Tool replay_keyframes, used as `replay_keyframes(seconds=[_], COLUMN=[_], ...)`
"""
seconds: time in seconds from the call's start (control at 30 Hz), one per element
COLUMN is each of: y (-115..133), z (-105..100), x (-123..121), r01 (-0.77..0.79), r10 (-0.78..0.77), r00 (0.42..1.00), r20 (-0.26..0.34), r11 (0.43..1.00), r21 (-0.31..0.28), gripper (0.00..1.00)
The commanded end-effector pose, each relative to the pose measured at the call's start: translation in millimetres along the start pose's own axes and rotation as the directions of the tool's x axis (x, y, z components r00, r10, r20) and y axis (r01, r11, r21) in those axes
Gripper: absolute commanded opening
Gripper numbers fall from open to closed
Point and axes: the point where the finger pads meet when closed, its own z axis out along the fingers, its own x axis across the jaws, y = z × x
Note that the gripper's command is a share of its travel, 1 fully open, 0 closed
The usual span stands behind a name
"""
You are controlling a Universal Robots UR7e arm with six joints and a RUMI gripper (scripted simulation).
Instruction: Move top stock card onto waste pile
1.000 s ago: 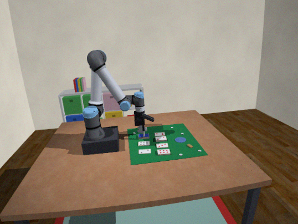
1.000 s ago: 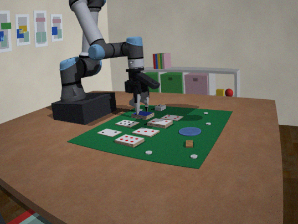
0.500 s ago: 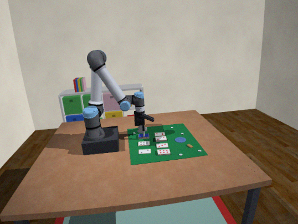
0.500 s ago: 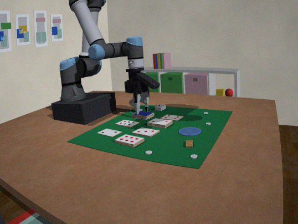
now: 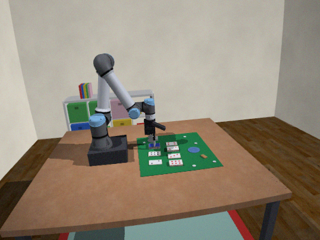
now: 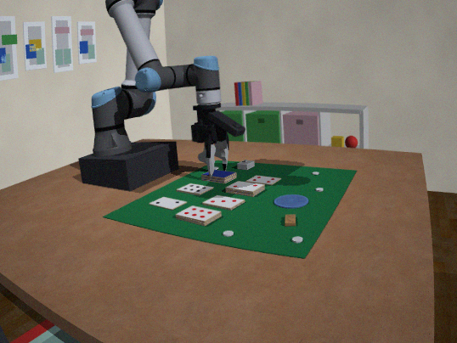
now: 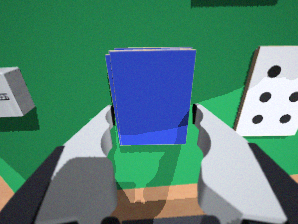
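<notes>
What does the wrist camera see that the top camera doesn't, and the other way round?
Only wrist: the stock's cards sit slightly uneven at the left edge, and the fingers flank it. Only top: the whole arm, the blue disc, the shelf. Both: the blue stock and the black-spotted card.
</notes>
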Motion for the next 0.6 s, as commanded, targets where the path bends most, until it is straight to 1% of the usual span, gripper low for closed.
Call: replay_keyframes(seconds=[0.0, 0.57], y=[1.3, 1.3], z=[0.9, 0.9], x=[0.6, 0.6], r01=[0.0, 0.0], r10=[0.0, 0.0], r00=[1.0, 1.0], r20=[0.0, 0.0], r11=[1.0, 1.0], r21=[-0.002, -0.002], gripper=[0.43, 0.41])
